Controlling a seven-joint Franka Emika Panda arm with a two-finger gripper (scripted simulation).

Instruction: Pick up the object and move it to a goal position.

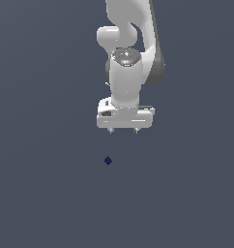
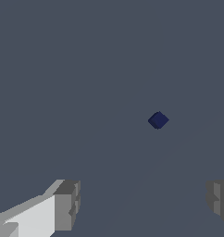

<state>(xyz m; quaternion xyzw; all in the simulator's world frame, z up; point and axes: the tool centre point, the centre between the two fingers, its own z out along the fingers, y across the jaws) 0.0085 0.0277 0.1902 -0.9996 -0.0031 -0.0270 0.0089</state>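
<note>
The object (image 1: 108, 160) is a tiny dark navy-blue cube, diamond-like in outline, resting alone on the flat grey-blue surface. The white arm hangs above it, and my gripper (image 1: 123, 131) points down with its short fingertips (image 1: 110, 131) spread apart and nothing between them. In the exterior view the cube lies below the gripper and slightly toward that view's left. The wrist view shows the cube (image 2: 158, 120) out beyond the two grey finger pads (image 2: 67, 206), which stand wide apart; my gripper (image 2: 144, 203) is open and clear of the cube.
Only the uniform grey-blue surface (image 1: 41, 193) surrounds the cube. The white arm's links (image 1: 128, 43) rise above the gripper to the top of the exterior view.
</note>
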